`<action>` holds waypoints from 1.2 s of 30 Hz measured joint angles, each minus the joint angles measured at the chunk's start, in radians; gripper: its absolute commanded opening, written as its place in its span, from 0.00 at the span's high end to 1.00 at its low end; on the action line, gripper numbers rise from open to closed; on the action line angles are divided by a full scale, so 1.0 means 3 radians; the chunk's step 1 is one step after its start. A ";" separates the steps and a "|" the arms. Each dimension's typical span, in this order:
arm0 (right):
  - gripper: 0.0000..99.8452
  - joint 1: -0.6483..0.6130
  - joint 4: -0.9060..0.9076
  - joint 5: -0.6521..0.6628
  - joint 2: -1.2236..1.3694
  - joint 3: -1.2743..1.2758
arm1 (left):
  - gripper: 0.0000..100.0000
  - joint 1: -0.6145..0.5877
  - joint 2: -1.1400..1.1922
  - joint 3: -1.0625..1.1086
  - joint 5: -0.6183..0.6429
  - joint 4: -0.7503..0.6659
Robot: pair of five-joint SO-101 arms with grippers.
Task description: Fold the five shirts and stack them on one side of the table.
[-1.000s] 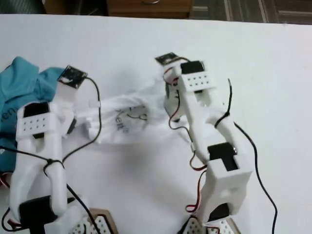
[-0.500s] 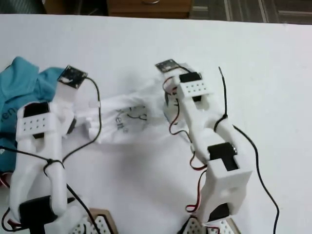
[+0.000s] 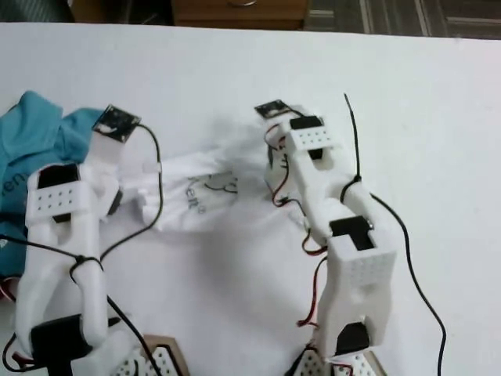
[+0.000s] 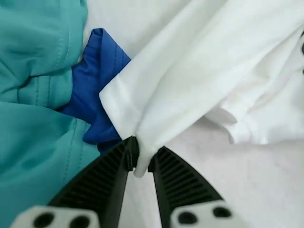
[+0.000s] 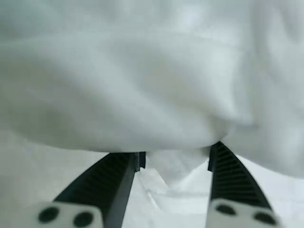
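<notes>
A white shirt (image 3: 200,190) with a small print lies bunched on the white table (image 3: 407,86), stretched between my two arms. My left gripper (image 4: 140,160) is shut on a hem corner of the white shirt (image 4: 199,71); in the high view this gripper (image 3: 147,188) sits at the shirt's left end. My right gripper (image 5: 175,159) stands open over the shirt's right end, a fold of white shirt (image 5: 142,85) hanging between its fingers (image 5: 124,172). In the high view the right gripper (image 3: 272,168) points down into the cloth.
A teal shirt (image 3: 35,133) lies crumpled at the table's left edge, behind my left arm. Close by, the teal shirt (image 4: 33,71) partly covers a blue shirt (image 4: 97,85). The far and right parts of the table are bare white.
The right arm has shifted a little toward its base and to the left, its black cable swinging upright. The left arm and its hold on the shirt are unchanged.
</notes>
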 measured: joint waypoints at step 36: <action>0.98 0.0184 0.0031 0.0000 -0.0292 -0.0031 | 0.97 0.0000 0.0000 0.0000 0.0000 0.0000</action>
